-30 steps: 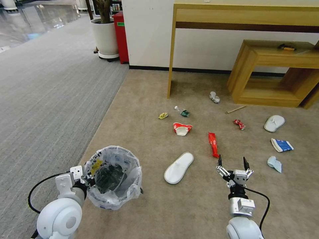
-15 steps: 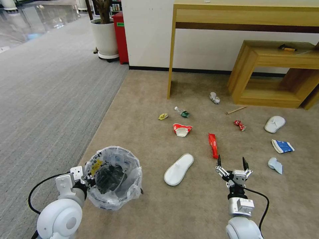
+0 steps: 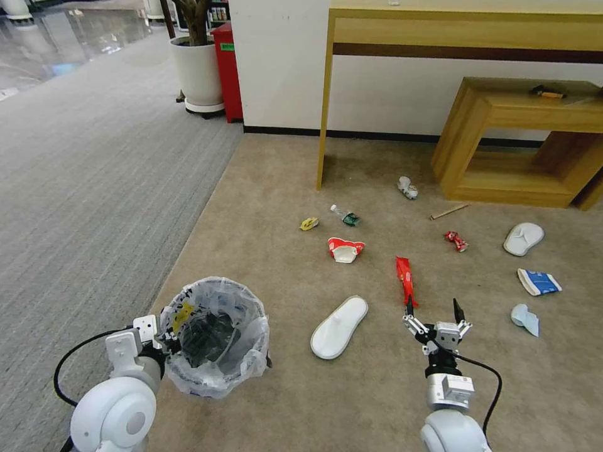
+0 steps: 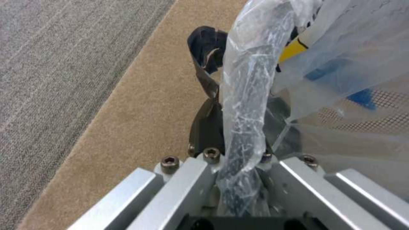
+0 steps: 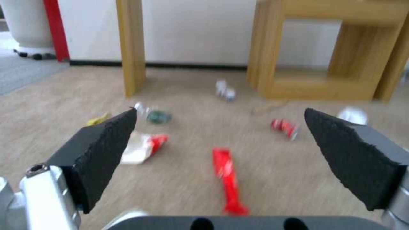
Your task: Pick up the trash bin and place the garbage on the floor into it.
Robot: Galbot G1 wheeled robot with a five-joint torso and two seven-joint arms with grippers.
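Beige carpet [image 3: 282, 188] runs from the grey striped carpet's [image 3: 94, 188] edge on the robot's left to the wooden desk [image 3: 465, 28] and low shelf unit [image 3: 515, 144] by the wall. In the head view the left gripper [image 3: 162, 342] is clamped on the near-left rim of the trash bin [image 3: 213, 336], whose crinkled liner stands open. The right gripper [image 3: 433, 311] hangs with its fingers spread wide and empty, just short of the near end of the red wrapper [image 3: 406, 280]. A white slipper [image 3: 339, 318] lies between bin and gripper, with bare carpet all round it; a crushed cup [image 3: 344, 249], small bottle [image 3: 346, 216], crushed can [image 3: 455, 240], second slipper [image 3: 523, 238] and blue-white packet [image 3: 538, 282] lie scattered farther off.

From the left wrist, one dark finger [image 4: 204, 95] presses the plastic-wrapped rim [image 4: 247, 105] (the carpet seam runs close beside).

From the right wrist, the two black pads [image 5: 106, 150] frame the red wrapper [image 5: 228, 179] well apart on either side.
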